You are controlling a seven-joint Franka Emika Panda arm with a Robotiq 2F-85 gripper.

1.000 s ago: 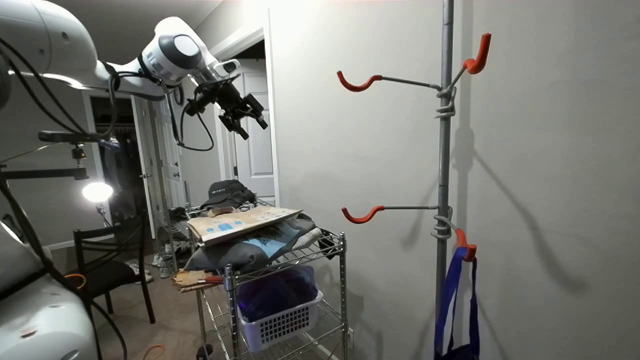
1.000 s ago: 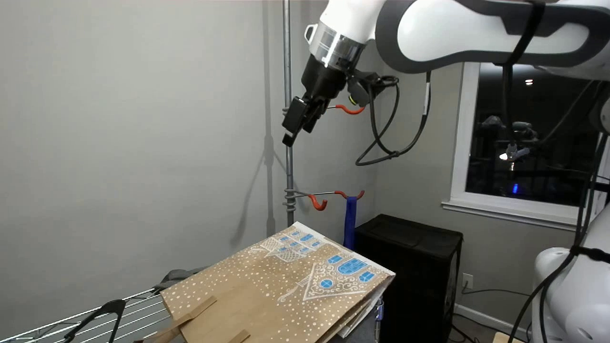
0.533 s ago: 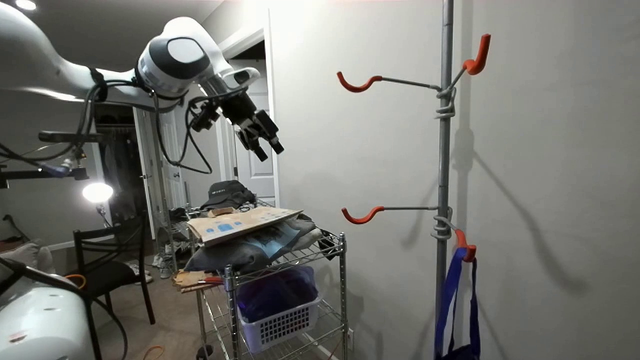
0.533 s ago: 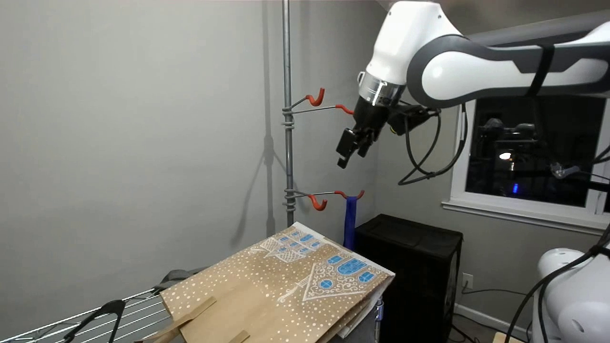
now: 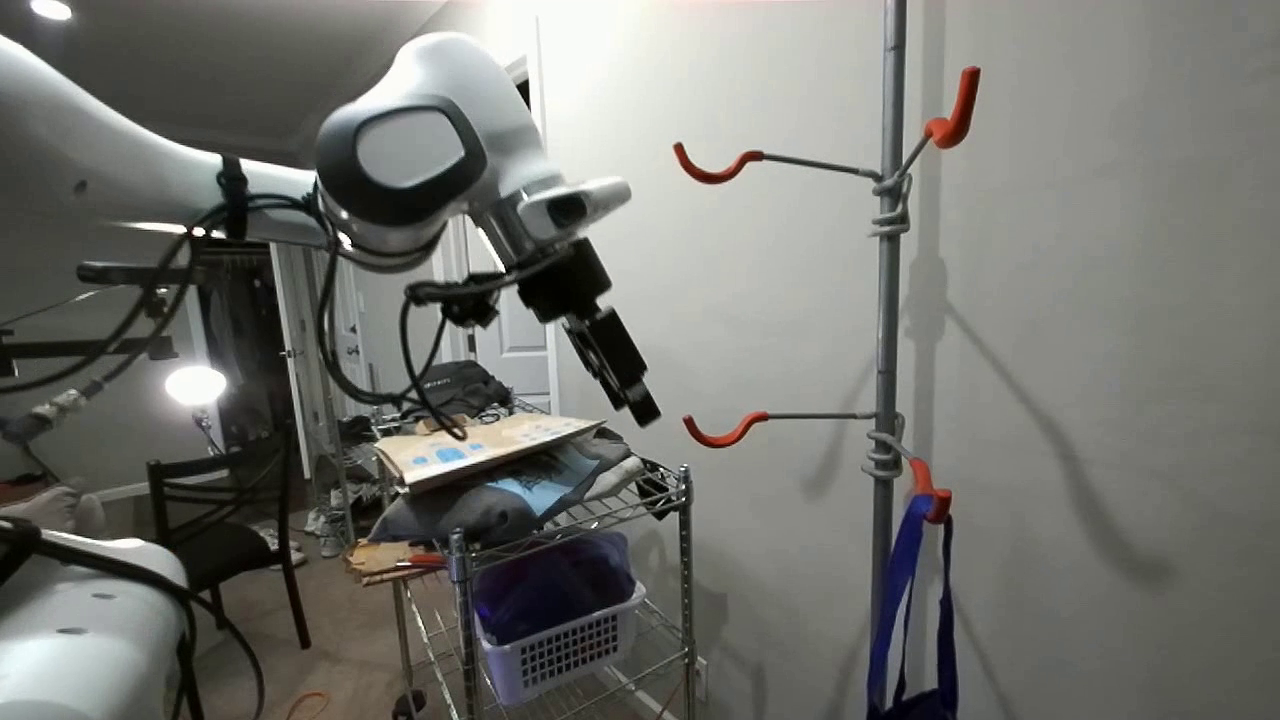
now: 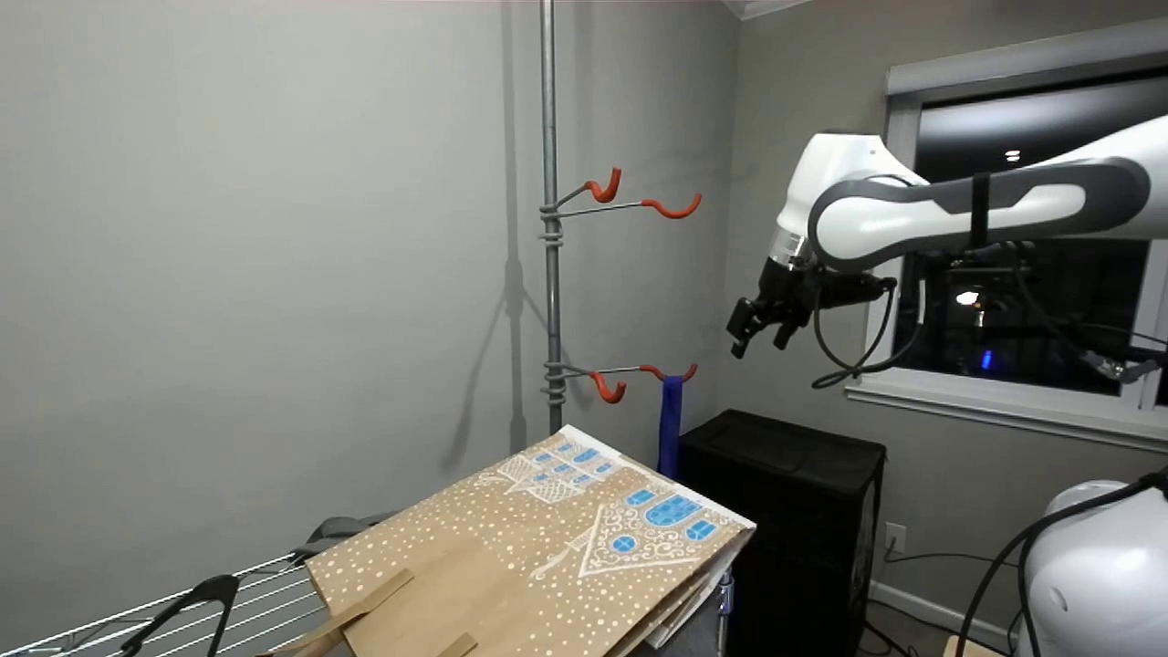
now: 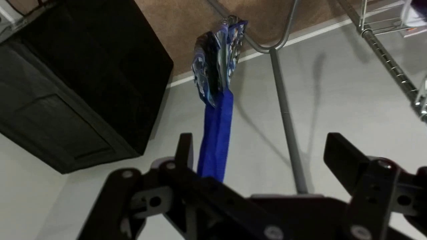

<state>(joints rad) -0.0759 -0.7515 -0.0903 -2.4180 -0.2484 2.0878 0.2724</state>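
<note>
My gripper (image 7: 259, 143) is open and empty, with its two fingers (image 7: 343, 156) wide apart in the wrist view. It hangs in the air and points down, as both exterior views show (image 5: 643, 408) (image 6: 759, 347). Beyond it, a blue strap (image 7: 217, 133) and a grey metal pole (image 7: 285, 106) appear between the fingers, apart from them. The strap belongs to a bag with a patterned body (image 7: 218, 56). It hangs from a red-tipped lower hook (image 5: 930, 490) on the pole (image 5: 888, 330). The strap also shows in an exterior view (image 6: 671, 429).
Other red-tipped hooks (image 5: 725, 435) (image 6: 675, 210) stick out from the pole. A black box (image 6: 785, 511) stands by the wall below the gripper. A wire shelf (image 5: 580, 530) carries a brown paper bag (image 6: 511, 566), a cushion and a cap. A white basket (image 5: 570, 655) sits on its lower level.
The arm has moved down and to the right in both exterior views, away from the paper bag and shelf. The wrist has turned somewhat. The gripper stays open; the bag hangs unchanged.
</note>
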